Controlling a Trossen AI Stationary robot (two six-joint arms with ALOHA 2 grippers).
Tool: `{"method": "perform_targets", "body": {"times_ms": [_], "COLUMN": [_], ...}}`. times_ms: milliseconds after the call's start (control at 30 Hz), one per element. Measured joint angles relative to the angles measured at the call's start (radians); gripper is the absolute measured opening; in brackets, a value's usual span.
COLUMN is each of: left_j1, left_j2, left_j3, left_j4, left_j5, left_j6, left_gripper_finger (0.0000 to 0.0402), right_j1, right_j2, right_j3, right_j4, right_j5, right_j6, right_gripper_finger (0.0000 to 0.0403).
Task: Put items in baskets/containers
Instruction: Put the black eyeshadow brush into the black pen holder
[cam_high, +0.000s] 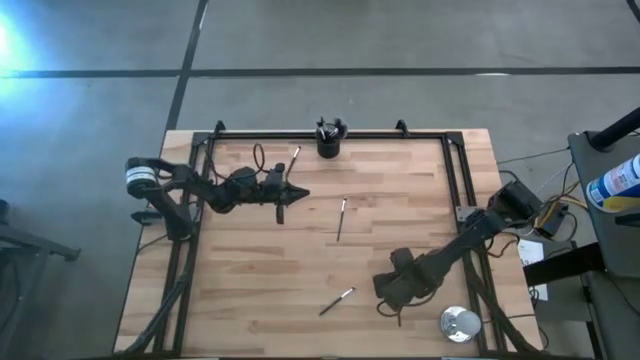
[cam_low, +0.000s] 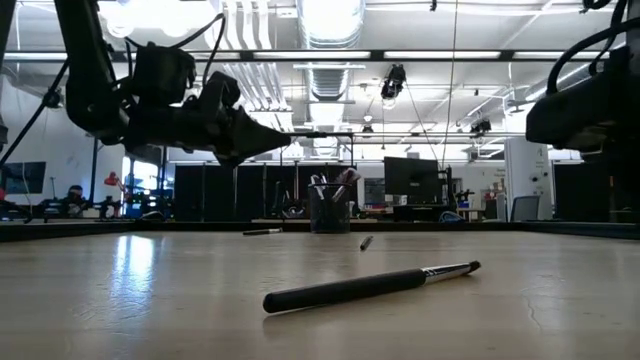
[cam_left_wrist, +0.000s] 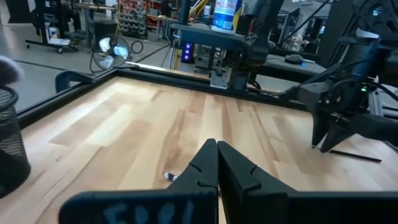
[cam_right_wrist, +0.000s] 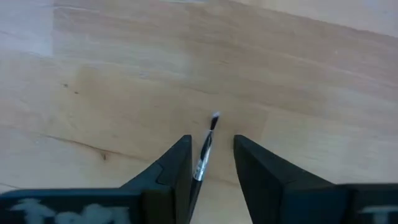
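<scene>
A black cup (cam_high: 329, 140) stands at the table's far edge with several brushes upright in it. Four brushes lie flat on the wood: one beside the cup (cam_high: 296, 155), one mid-table (cam_high: 341, 218), one toward the near edge (cam_high: 337, 300), one between my right gripper's fingers. My right gripper (cam_right_wrist: 211, 142) points down, open, at the brush to the right of the near one; in its wrist view its fingers stand on either side of the brush's bristle end, clear of it. My left gripper (cam_high: 290, 195) is shut and empty, held level above the table left of centre, pointing toward the right edge.
A round silver disc (cam_high: 460, 323) lies at the near right corner, just beside my right arm. A black frame rail (cam_high: 330, 132) runs along the table's far edge and down both sides. A brush lies on the wood between the two arms.
</scene>
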Motion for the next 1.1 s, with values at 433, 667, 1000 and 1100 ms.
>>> {"method": "perform_targets", "body": {"times_ms": [433, 667, 1000, 1100], "left_j1": [-0.007, 0.003, 0.068, 0.094], "left_j2": [0.0, -0.006, -0.029, -0.03], "left_j3": [0.002, 0.04, 0.136, 0.139], "left_j4": [0.002, 0.042, 0.04, 0.038], "left_j5": [-0.001, 0.013, 0.131, 0.142], "left_j6": [-0.028, -0.038, -0.031, -0.039], "left_gripper_finger": [0.0, 0.0, 0.0, 0.0], "right_j1": [-0.014, -0.022, -0.114, -0.182], "right_j2": [0.04, 0.009, -0.176, -0.23], "right_j3": [0.031, 0.024, 0.025, 0.015], "right_j4": [-0.022, -0.024, -0.029, 0.021], "right_j5": [0.053, 0.146, 0.437, 0.479], "right_j6": [-0.05, -0.133, -0.498, -0.715], "right_gripper_finger": [0.0018, 0.0009, 0.0008, 0.0008]}}
